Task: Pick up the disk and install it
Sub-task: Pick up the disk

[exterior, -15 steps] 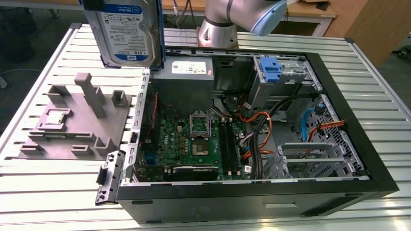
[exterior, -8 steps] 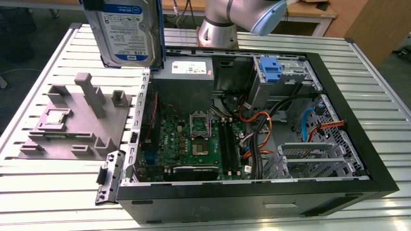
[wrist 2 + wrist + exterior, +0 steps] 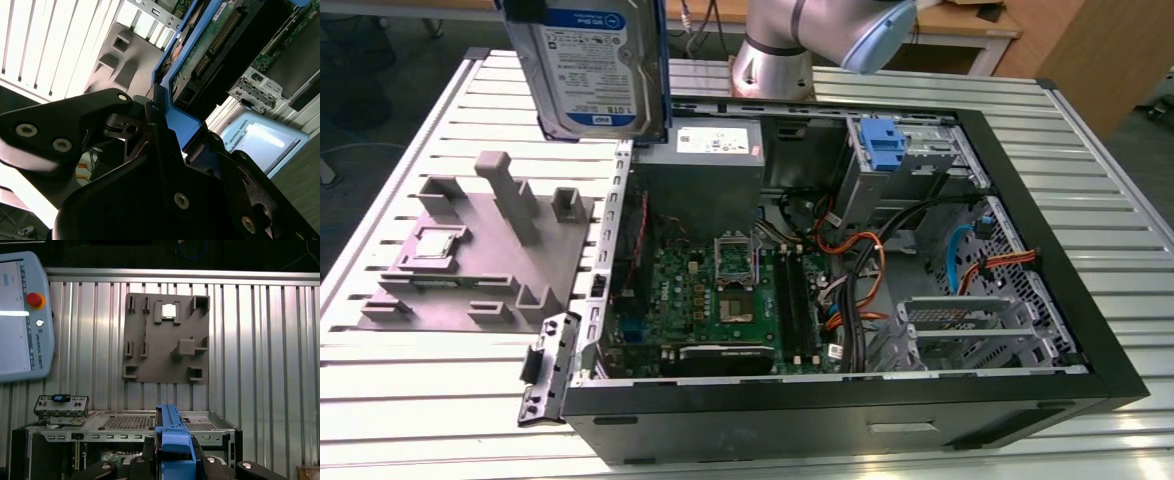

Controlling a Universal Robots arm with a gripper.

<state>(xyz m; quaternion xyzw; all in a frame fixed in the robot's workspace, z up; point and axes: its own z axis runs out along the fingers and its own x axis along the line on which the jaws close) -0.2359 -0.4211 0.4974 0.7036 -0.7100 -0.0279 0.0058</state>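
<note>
The disk (image 3: 594, 65), a silver-grey drive with a white-and-blue label and blue rails, hangs upright in the air at the exterior view's upper left. It is above the table, between the grey fixture plate and the back corner of the open computer case (image 3: 1067, 300). In both wrist views my gripper (image 3: 172, 120) (image 3: 174, 455) is shut on the disk, its black fingers clamping the blue rail (image 3: 172, 432). The second wrist view also shows the disk's green circuit-board underside (image 3: 200, 55).
A grey fixture plate (image 3: 480, 250) with upright posts lies on the slatted metal table, carrying a small square chip (image 3: 167, 310). A narrow blue latch (image 3: 886, 140) stands in the case's drive bay. Cables cross the motherboard (image 3: 720, 290). A teach pendant (image 3: 20, 315) lies beside the case.
</note>
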